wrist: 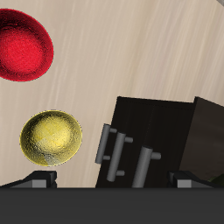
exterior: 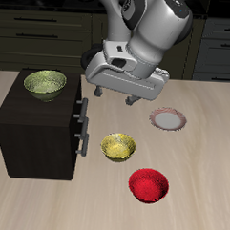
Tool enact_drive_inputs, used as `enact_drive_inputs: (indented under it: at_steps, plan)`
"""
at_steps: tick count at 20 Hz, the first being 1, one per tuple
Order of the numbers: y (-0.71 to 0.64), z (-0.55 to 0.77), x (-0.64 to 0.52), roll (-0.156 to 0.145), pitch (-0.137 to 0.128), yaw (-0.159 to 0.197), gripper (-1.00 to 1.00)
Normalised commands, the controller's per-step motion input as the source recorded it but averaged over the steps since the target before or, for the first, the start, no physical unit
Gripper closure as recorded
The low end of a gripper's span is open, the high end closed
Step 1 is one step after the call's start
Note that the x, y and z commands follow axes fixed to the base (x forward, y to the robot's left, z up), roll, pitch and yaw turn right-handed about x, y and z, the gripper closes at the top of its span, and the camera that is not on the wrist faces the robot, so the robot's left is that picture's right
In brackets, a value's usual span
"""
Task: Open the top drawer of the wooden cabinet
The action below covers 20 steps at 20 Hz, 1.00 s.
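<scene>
The grey two-finger gripper (exterior: 133,97) hangs above the table with fingers spread and empty, near the boxy dark brown wooden cabinet (exterior: 35,132) but apart from it. The top drawer (wrist: 144,131), with its short grey metal bar handle (wrist: 147,164), looks closed. I judge the task hardly started: reaching, gripping and pulling are left.

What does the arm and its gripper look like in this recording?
The arm has rounded, glossy silver-white shells with dark grey to black sections at the joints. The gripper has a wide, flat, pale grey body with two short dark fingers under it. No cables can be made out, only small markings on the upper joint. The wrist view shows only dark finger parts at the frame's edge.
</scene>
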Motion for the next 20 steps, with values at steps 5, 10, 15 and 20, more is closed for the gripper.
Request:
enact_drive_inputs:
  at_steps: [5,10,15,20]
  plan:
    - [-0.20,-0.07,-0.05,-0.055,0.003,-0.006,-1.00]
    - [-0.14,-0.10,-0.05,-0.031,0.017,-0.021,-1.00]
    - [-0.06,-0.09,-0.01,-0.019,0.009,-0.001,-1.00]
    - [-0.06,-0.10,0.01,-0.023,0.008,0.015,-1.00]
